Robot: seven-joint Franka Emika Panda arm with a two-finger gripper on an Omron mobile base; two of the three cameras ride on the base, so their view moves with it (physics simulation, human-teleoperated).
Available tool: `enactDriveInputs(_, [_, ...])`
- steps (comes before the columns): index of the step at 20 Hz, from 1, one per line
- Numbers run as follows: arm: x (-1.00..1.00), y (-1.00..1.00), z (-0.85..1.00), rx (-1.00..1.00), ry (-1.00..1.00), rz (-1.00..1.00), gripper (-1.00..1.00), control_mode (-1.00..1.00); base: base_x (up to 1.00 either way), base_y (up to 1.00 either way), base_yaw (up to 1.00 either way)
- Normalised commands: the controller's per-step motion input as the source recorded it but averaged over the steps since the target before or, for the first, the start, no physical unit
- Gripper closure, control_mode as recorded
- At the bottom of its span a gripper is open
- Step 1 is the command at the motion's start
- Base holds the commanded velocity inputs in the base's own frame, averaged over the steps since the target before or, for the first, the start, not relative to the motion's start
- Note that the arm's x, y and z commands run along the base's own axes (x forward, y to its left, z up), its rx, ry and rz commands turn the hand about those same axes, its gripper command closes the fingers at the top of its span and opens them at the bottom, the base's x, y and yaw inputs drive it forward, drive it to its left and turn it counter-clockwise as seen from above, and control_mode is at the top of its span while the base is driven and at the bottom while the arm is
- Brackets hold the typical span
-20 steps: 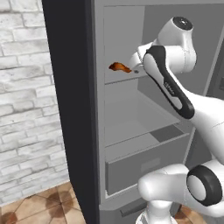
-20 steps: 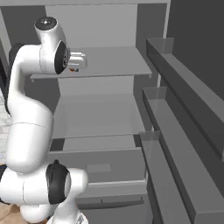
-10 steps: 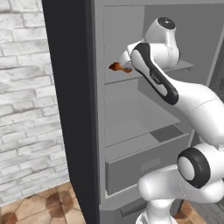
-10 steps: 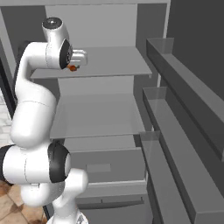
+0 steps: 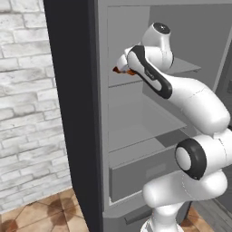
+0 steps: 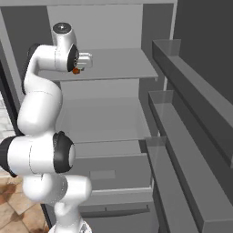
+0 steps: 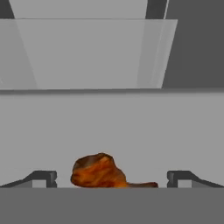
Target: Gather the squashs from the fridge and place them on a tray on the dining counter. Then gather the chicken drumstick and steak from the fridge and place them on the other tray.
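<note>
A whitewashed brick wall (image 5: 25, 113) stands to the left of the tall dark cabinet's side. Below that wall, a brown tiled floor (image 5: 41, 216) runs along its foot and shows again as floor tiles beside the cabinet's base.

Upper fridge shelf (image 6: 119, 63) light grey; chicken drumstick (image 7: 101, 172) lying on it.

Chicken drumstick (image 7: 99, 171): orange-brown, glossy, thick end left, thin end pointing right in the hand view; lay flat on the upper light grey shelf of the open dark grey fridge (image 5: 72, 113).
</note>
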Motion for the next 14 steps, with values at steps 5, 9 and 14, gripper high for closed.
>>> enactDriveInputs(5, [0.36, 0.09, -0.14, -0.01, 0.01, 0.11, -1.0, -1.0, 0.0, 0.0, 0.0])
enactDriveInputs(9, [0.32, 0.1, -0.14, 0.0, 0.01, 0.11, -1.0, -1.0, 0.0, 0.0, 0.0])
enactDriveInputs(14, [0.19, 0.16, -0.2, -0.02, 0.01, 0.08, 1.0, -1.0, 0.0, 0.0, 0.0])
